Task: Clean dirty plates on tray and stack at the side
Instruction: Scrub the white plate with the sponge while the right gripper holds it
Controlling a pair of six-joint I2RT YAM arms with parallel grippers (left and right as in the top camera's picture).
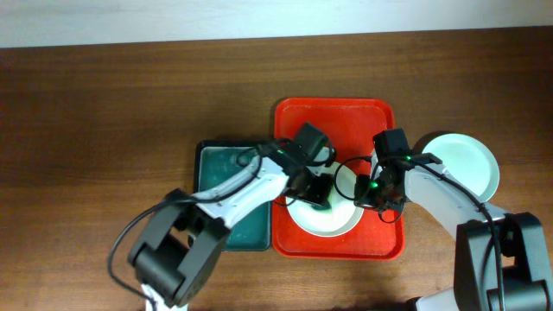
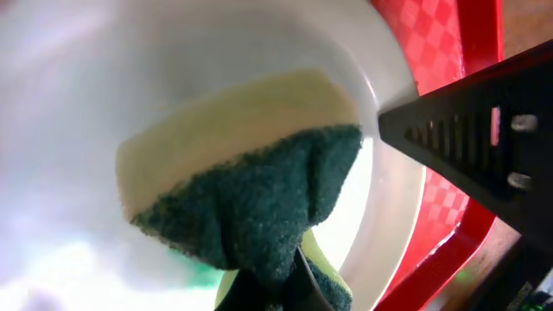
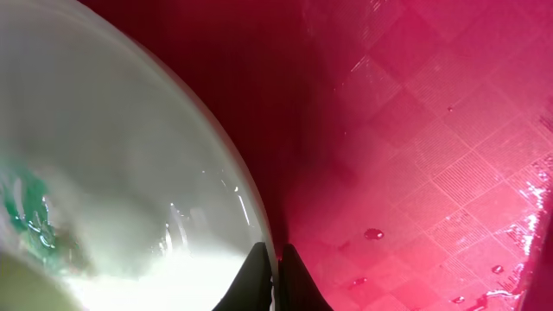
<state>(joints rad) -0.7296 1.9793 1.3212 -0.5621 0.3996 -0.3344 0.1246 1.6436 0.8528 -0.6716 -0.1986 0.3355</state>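
Note:
A pale plate (image 1: pixel 333 220) lies on the red tray (image 1: pixel 333 117). My left gripper (image 1: pixel 318 194) is shut on a yellow sponge with a dark green scouring side (image 2: pixel 251 199) and presses it on the plate (image 2: pixel 78 104). A teal smear (image 2: pixel 200 272) shows beside the sponge. My right gripper (image 1: pixel 373 190) is shut on the plate's right rim (image 3: pixel 259 233), its fingertips (image 3: pixel 276 263) pinching the edge. A teal smear (image 3: pixel 30 207) also shows in the right wrist view. Another pale plate (image 1: pixel 471 164) sits on the table to the right of the tray.
A dark green tray (image 1: pixel 226 229) lies left of the red tray, under my left arm. Water drops (image 3: pixel 373 234) lie on the red tray floor. The right gripper's black finger (image 2: pixel 471 130) shows in the left wrist view.

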